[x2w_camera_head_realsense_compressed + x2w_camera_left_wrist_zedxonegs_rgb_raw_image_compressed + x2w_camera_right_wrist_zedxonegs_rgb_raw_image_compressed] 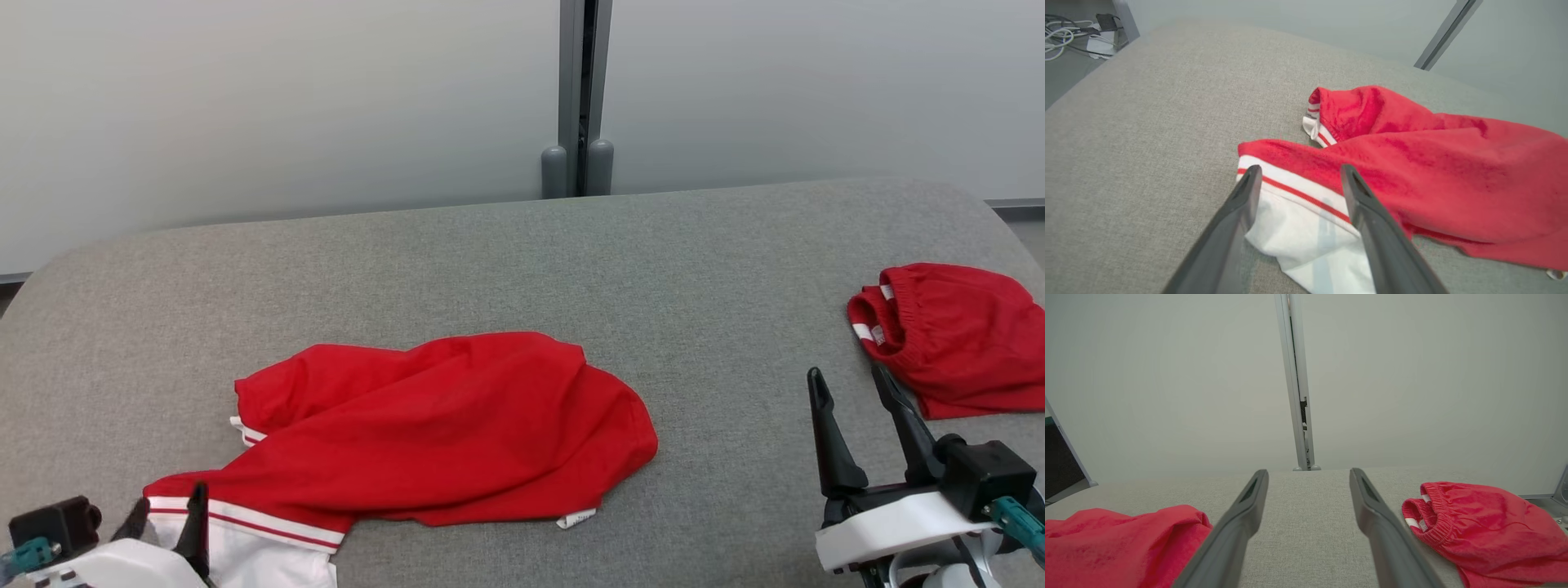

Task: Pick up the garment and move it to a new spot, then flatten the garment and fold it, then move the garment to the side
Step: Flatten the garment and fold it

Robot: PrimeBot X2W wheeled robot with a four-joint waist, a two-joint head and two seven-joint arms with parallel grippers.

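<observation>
Presently observed the garment (457,425) lying crumpled on the grey bench (490,261), mid-bench and trailing toward 7 o'clock in the head view, with red body bunched in soft ridges and a white striped edge (1298,192) nearest the robot. Found the left end effector (1300,170) with fingers apart, straddling that edge at 7 o'clock, clamping nothing; cannot tell tip contact with the cloth. Found the right end effector (847,384) likewise spread wide and empty at 4 o'clock, well apart from the garment, just beside a second red garment (955,343) at 3 o'clock. Judged the move to a new spot done, flattening in hand. To flatten well: pinch a single layer at one corner of the white striped edge, not the whole bunch; bring the right end effector across to the garment's 4 o'clock border and pinch there too; draw both grips apart, low over the bench, then drag toward 6 o'clock to let friction smooth the ridges. Keep clear of the second red garment to avoid snagging. Untuck the sleeve cuff (247,431) at 9 o'clock before folding.
</observation>
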